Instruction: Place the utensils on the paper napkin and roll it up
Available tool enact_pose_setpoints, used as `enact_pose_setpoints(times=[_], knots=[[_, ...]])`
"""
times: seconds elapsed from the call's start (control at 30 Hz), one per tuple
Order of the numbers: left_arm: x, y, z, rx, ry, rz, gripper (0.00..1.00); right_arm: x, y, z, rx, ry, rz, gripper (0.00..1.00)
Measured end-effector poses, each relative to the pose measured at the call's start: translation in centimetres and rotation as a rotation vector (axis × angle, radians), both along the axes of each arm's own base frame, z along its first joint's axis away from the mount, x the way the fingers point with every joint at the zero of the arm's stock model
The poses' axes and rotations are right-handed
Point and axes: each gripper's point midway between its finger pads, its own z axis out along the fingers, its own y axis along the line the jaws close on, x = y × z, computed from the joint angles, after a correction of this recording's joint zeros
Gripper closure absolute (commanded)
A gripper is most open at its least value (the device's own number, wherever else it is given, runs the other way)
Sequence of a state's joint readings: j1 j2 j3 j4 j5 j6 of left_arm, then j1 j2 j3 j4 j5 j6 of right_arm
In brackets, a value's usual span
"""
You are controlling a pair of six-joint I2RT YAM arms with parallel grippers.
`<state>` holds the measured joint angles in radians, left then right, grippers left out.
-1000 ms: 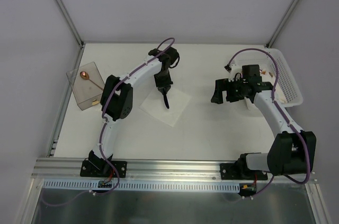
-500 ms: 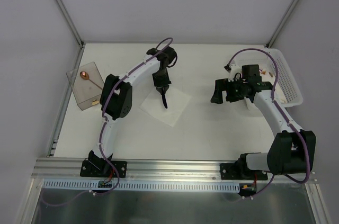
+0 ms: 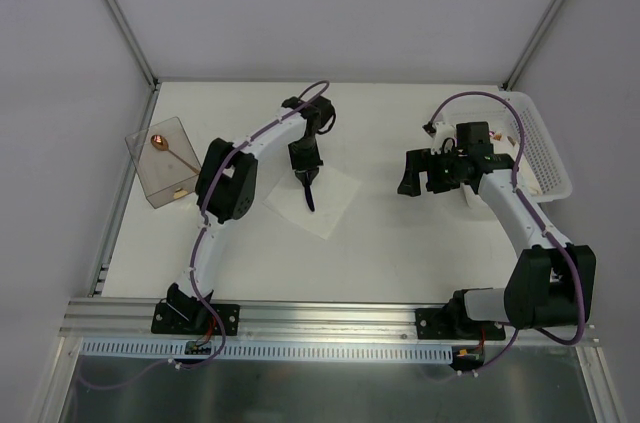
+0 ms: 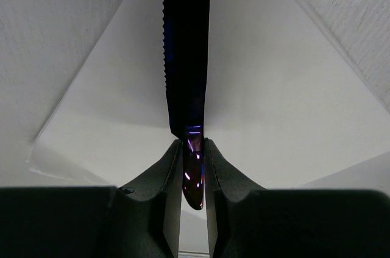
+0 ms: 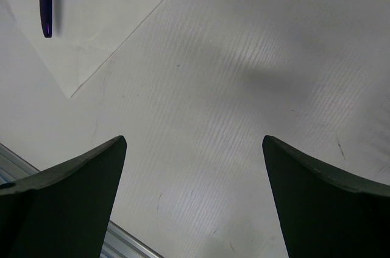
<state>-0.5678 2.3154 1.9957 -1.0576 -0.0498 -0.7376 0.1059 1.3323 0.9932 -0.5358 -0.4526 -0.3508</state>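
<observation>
The left pincer (image 4: 194,147), clamped on the dark serrated knife (image 4: 186,50), has shifted slightly. The blade now lies over the paper napkin (image 4: 280,111) directly beneath the pincer, so release appears due. The right pincer (image 5: 194,200) hangs open, well apart.

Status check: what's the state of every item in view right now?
left gripper: shut on the knife
knife: held by its handle, blade over the napkin, contact unclear
napkin: flat, unrolled
spoon: lying in the container
right gripper: open, empty
</observation>
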Motion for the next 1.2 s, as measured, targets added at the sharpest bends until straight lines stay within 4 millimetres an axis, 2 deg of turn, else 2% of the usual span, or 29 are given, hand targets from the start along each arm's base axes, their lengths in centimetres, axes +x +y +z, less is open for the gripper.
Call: enact_pose_setpoints(times=[0.43, 0.87, 1.0, 1.2], knots=[[-0.3, 0.3, -1.6, 0.009, 0.041, -0.021, 1.00, 0.1, -0.1, -0.2, 0.001, 0.008, -0.007, 0.01], [-0.2, 0.4, -1.8, -0.007, 0.051, -0.013, 1.00, 0.1, -0.2, -0.6, -0.001, 0.021, -0.008, 0.01], [-0.3, 0.4, -1.8, -0.017, 0.057, -0.014, 0.91, 0.1, -0.2, -0.6, -0.001, 0.022, -0.008, 0.01], [-0.3, 0.4, -1.8, -0.021, 0.053, -0.018, 0.83, 0.1, -0.2, -0.6, -0.001, 0.021, -0.008, 0.01]])
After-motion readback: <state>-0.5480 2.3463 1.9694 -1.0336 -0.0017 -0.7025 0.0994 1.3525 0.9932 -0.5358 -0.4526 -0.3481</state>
